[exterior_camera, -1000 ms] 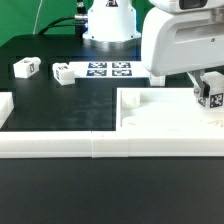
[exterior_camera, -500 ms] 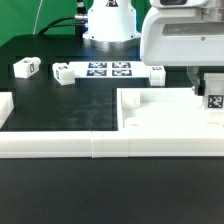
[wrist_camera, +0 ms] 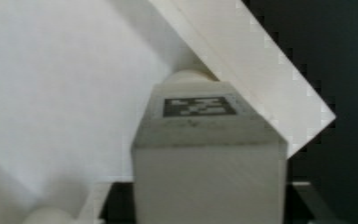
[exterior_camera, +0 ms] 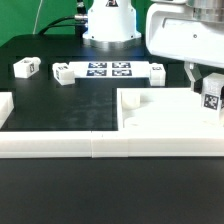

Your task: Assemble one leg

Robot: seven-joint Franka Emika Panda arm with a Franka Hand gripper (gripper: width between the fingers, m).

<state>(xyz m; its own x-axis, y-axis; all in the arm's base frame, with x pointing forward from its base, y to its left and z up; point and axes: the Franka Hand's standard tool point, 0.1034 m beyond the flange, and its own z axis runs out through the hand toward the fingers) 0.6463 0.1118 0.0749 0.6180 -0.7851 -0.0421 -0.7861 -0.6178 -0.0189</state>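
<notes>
Snugly gripped in end effector (exterior_camera: 210,91), leg (exterior_camera: 212,100), over white panel (exterior_camera: 160,116).

Bright, even light bleaches the white panel (exterior_camera: 165,125) against the dark worktop (exterior_camera: 70,110), shadows are faint, and the leg (wrist_camera: 202,160) looks blurred in the wrist view.

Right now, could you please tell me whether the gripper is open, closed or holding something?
Gripper: closed, holding the leg.
</notes>
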